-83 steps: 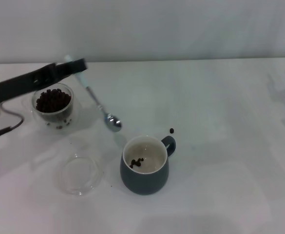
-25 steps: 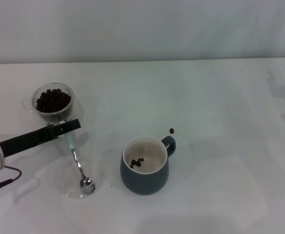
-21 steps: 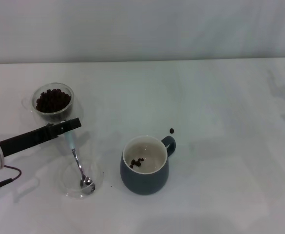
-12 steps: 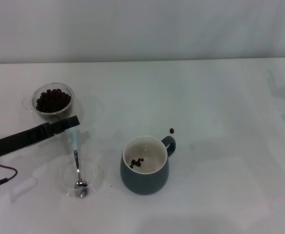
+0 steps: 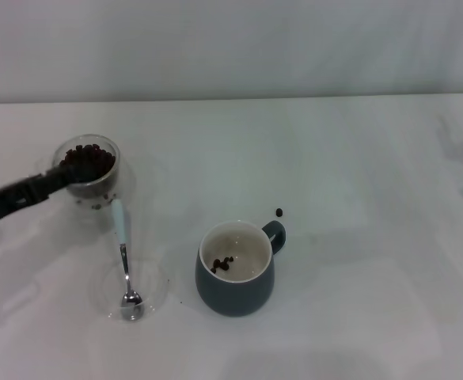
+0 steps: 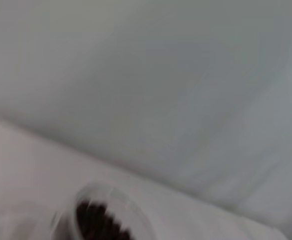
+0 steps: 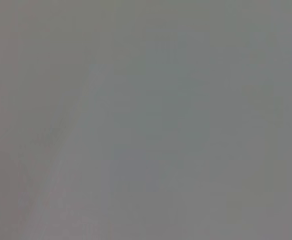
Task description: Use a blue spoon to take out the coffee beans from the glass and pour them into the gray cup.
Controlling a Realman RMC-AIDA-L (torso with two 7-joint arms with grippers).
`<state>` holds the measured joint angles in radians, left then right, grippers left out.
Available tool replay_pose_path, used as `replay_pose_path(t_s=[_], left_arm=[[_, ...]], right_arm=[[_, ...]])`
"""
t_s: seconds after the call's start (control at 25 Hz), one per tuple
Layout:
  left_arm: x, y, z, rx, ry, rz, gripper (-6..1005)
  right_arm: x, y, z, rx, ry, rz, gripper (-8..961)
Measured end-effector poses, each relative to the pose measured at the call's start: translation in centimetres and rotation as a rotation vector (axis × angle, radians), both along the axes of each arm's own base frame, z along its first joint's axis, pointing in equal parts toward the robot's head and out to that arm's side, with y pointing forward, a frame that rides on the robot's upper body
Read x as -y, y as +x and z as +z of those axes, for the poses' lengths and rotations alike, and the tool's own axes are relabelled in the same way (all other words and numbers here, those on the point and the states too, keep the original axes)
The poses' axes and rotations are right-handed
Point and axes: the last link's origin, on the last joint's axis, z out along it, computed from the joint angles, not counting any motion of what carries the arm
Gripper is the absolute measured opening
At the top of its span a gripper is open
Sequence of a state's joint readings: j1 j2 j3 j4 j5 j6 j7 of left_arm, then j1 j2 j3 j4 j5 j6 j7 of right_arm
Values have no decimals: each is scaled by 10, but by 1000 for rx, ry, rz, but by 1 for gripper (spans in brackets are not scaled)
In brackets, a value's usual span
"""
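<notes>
The blue spoon (image 5: pixel 123 252) lies free, its silver bowl resting in a flat clear dish (image 5: pixel 160 285) and its pale handle pointing up toward the glass. The glass (image 5: pixel 90 180) stands at the back left with a heap of coffee beans (image 5: pixel 86 161) in it; it also shows in the left wrist view (image 6: pixel 106 220). My left gripper (image 5: pixel 55 180) reaches in from the left edge as a dark bar, with its tip at the near side of the glass, holding nothing. The gray cup (image 5: pixel 235 285) stands in the middle with a few beans (image 5: pixel 222 263) on its cream bottom. The right gripper is out of view.
One stray bean (image 5: pixel 279 212) lies on the white table just behind the cup's handle. A white wall runs along the table's far edge.
My left gripper carried the spoon from beside the glass down to the flat dish, let it go, and drew back to the left and up toward the glass. The spoon now rests on its own.
</notes>
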<state>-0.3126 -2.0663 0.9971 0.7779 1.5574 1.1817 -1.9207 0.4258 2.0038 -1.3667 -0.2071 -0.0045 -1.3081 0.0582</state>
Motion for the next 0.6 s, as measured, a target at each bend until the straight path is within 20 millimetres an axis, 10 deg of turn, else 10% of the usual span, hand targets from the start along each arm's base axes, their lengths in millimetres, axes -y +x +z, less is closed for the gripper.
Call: replay_pose_path(t_s=[0.6], left_arm=[[18, -27, 58, -178, 421, -171, 724]], right_arm=[[26, -11, -7, -21, -11, 144, 507]])
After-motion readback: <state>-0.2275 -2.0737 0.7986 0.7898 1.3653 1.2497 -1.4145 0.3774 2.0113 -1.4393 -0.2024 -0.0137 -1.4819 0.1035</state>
